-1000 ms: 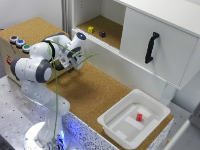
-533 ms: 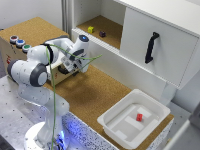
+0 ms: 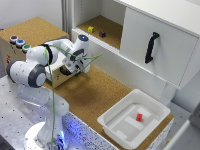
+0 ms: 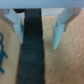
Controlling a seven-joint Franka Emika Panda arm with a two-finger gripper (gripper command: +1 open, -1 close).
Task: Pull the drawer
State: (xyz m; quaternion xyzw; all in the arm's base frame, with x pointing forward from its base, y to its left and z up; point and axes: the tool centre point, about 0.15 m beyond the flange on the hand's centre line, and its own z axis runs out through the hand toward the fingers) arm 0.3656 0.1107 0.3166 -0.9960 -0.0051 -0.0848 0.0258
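Note:
The tan box (image 3: 31, 55), with coloured buttons (image 3: 20, 43) on top, stands at the exterior view's left. Its drawer (image 3: 61, 76) faces the cork table, and the far upper part of the front is hidden behind my gripper (image 3: 75, 67), which is pressed close to it. In the wrist view the drawer's black bar handle (image 4: 31, 50) runs between my two pale fingers (image 4: 58, 35). One finger stands on each side of the bar, the left one against it, the right one with a gap. My gripper (image 4: 37, 39) is open around the handle. The pale drawer front (image 4: 51, 67) shows behind the bar.
A large white cabinet door (image 3: 165, 35) with a vertical black handle (image 3: 150, 47) stands at the back right. An open shelf holds a yellow cube (image 3: 91, 29) and a dark cube (image 3: 102, 34). A white bin (image 3: 117, 127) holding a red block (image 3: 139, 117) sits at the front right.
My gripper has come in toward the box's drawer front, ending closer to the handle than one second ago. The box has stayed where it was.

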